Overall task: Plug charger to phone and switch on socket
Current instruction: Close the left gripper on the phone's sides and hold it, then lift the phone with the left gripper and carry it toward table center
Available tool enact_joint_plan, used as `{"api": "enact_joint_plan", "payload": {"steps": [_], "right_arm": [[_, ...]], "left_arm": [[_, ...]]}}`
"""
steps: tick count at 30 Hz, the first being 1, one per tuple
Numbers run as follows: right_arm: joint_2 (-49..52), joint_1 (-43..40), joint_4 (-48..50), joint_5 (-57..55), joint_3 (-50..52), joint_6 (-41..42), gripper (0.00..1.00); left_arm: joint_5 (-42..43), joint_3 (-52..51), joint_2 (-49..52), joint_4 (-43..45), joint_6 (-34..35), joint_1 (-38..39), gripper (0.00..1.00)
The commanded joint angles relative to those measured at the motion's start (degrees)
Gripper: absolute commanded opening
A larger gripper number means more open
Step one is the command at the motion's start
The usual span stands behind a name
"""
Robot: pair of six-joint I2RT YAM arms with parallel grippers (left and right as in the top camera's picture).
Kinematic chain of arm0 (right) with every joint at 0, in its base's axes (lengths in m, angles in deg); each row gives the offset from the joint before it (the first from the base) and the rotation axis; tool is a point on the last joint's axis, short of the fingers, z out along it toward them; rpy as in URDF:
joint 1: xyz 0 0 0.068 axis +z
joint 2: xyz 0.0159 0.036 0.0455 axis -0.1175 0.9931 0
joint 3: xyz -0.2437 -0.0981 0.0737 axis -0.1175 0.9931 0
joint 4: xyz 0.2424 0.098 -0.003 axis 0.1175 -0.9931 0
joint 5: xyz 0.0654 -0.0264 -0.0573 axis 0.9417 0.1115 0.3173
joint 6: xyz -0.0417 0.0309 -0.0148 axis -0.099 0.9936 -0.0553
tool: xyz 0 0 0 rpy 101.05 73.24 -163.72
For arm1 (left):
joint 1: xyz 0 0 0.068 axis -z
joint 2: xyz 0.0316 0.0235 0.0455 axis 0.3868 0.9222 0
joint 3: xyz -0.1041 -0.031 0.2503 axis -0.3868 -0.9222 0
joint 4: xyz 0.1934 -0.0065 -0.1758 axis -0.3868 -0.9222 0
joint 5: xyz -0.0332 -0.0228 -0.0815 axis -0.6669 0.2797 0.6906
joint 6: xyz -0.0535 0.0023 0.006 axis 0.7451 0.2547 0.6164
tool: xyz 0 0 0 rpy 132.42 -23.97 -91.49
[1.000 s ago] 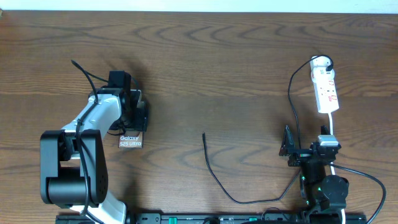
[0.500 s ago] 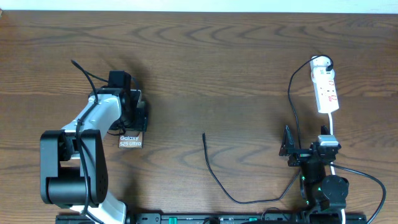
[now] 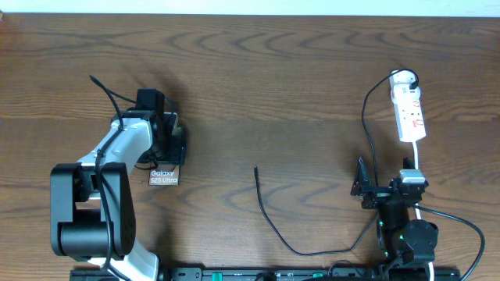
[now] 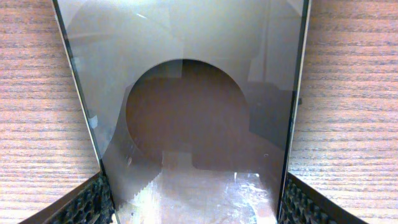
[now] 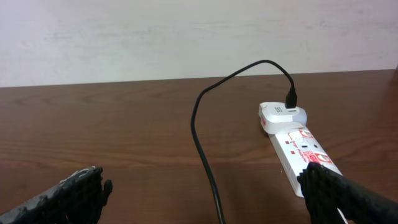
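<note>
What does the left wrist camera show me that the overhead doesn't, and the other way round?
Only the left wrist view: the phone's glossy face with its dark round shape, and the left hand's fingers against its two long edges. Only the overhead: the charger lying loose, its tip free in mid-table and well apart from the phone; the socket at far right; the right hand near it. Both: the phone under the left hand, on the wooden table.
</note>
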Motion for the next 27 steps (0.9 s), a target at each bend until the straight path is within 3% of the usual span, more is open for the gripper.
{"api": "enact_joint_plan", "payload": {"steps": [1,27], "right_arm": [[0.0,-0.39,-0.24,-0.07,0.07,-0.52,0.99],[0.0,-0.39,-0.24,-0.07,0.07,-0.52,0.99]], "left_arm": [[1.51,-2.91,2.8,-0.24,-0.5,0.07,0.08],[6.01,0.76,-6.73,-1.75,-0.07,0.07,0.07]]}}
